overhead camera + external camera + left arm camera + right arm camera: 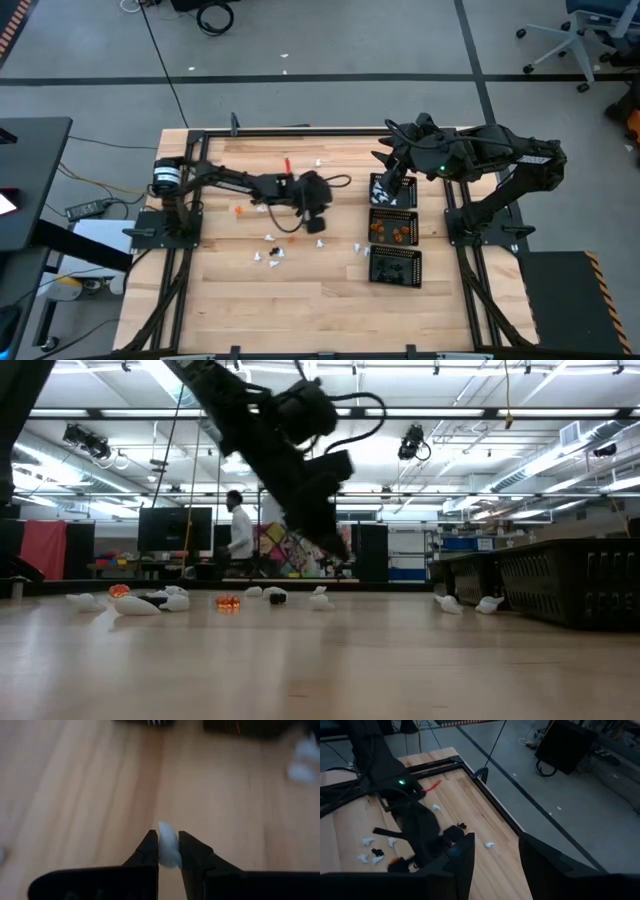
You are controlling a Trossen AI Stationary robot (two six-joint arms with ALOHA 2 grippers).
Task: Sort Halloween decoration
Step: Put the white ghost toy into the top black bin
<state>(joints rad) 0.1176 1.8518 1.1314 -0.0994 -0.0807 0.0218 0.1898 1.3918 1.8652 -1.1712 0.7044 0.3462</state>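
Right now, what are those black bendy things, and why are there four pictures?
They are two robot arms at a wooden table, each ending in a two-finger gripper. One camera looks down from above, one peeks across the tabletop, and one rides on each wrist. Tiny Halloween trinkets lie scattered on the wood, and three black trays stand in a row. The left gripper pinches a white trinket above the table. The right gripper is open over the far tray.
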